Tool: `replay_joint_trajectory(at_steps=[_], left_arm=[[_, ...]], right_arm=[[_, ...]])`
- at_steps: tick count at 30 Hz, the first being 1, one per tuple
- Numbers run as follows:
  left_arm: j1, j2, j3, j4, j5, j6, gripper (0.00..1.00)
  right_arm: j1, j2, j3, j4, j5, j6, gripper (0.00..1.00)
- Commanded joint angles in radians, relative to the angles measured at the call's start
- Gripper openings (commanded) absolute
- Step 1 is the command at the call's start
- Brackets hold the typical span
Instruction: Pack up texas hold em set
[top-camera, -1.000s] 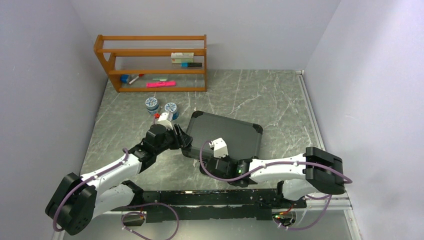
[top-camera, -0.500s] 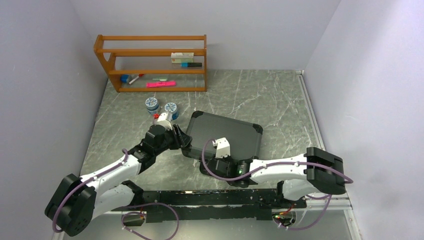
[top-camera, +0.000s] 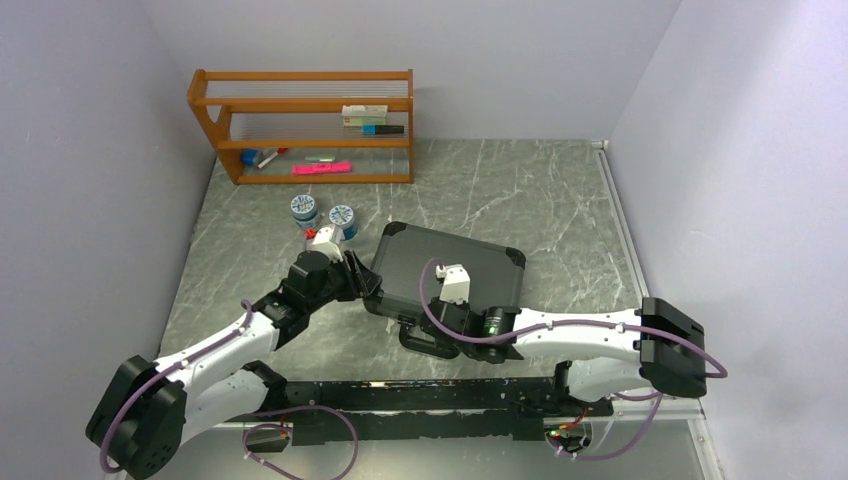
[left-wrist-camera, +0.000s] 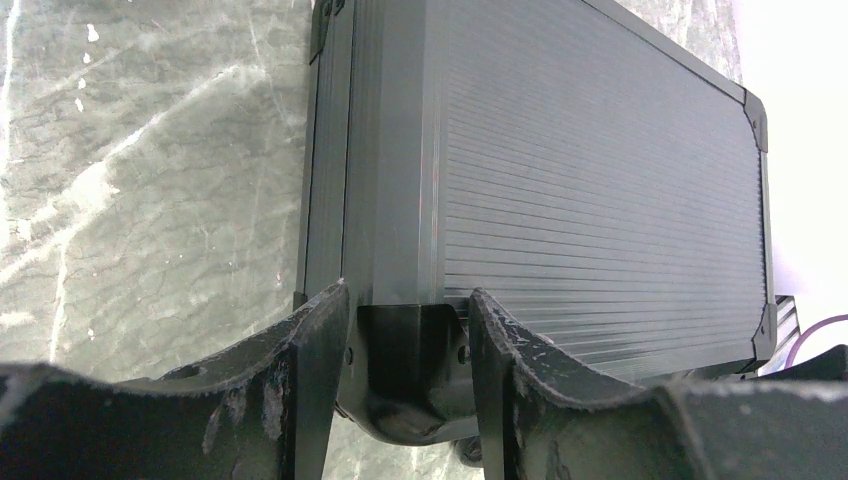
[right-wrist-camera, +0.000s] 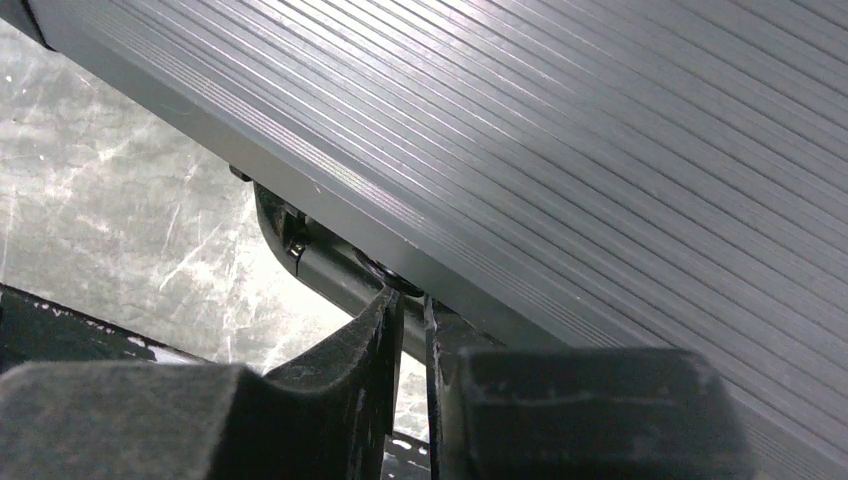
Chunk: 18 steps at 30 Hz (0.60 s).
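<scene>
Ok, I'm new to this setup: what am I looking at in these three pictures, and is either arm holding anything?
The machine is two robot arms bolted at the near edge of a marble table. The wide picture looks down from above and behind them; the other two come from cameras on each wrist, so the dark shapes at the bottom are that arm's own jaws. On the table lies a closed black case, with two blue-and-white tubs and a wooden shelf beyond it. The left jaws are part open at the case's near left corner. The right jaws are almost closed at the edge by the handle; whether they pinch anything is not visible.
</scene>
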Motion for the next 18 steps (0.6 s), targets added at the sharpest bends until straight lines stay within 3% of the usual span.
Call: replay_joint_trajectory(at_steps=[1,4,8,12,18], left_arm=[[0.000,0.036,-0.068,-0.298,-0.039,0.069,0.51],[0.000,0.023,-0.074,-0.303,-0.042,0.067,0.51],[-0.001,0.012,-0.077,-0.307,-0.044,0.067,0.52],[0.000,0.014,-0.076,-0.308,-0.044,0.068,0.52],[0.000,0.019,-0.070,-0.310,-0.044,0.075,0.52]], right_arm=[[-0.044,0.004,0.078,-0.062,0.112,0.070,0.17],[-0.044,-0.012,0.101,-0.133,0.131,0.129,0.18],[-0.044,-0.066,0.122,-0.197,0.146,0.169,0.28],[-0.044,-0.130,0.106,-0.161,0.112,0.126,0.35],[-0.044,-0.242,0.030,0.001,-0.026,-0.015,0.26]])
